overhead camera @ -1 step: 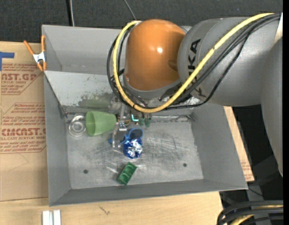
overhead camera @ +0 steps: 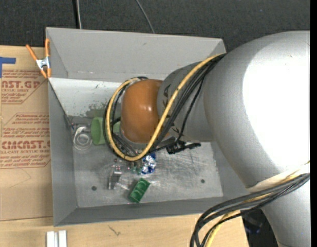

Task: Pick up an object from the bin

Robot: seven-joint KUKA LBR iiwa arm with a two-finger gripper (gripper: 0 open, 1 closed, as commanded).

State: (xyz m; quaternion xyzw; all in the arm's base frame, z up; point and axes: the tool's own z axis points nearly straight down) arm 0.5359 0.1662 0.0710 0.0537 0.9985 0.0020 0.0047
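My gripper (overhead camera: 126, 150) shows as a dark body under the orange wrist cover, low over the middle of the bin floor. Just to its lower right lies a crumpled blue and white thing (overhead camera: 148, 163). A small grey metal piece (overhead camera: 115, 178) lies on the floor below the gripper; I cannot tell whether they touch. A green block (overhead camera: 138, 190) rests near the front wall. A pale green rounded thing (overhead camera: 98, 130) stands to the gripper's left, partly hidden by cables.
A clear plastic ring (overhead camera: 82, 139) lies at the left wall. The large arm and its cables cover the upper right part of the bin and hide whatever lies beneath.
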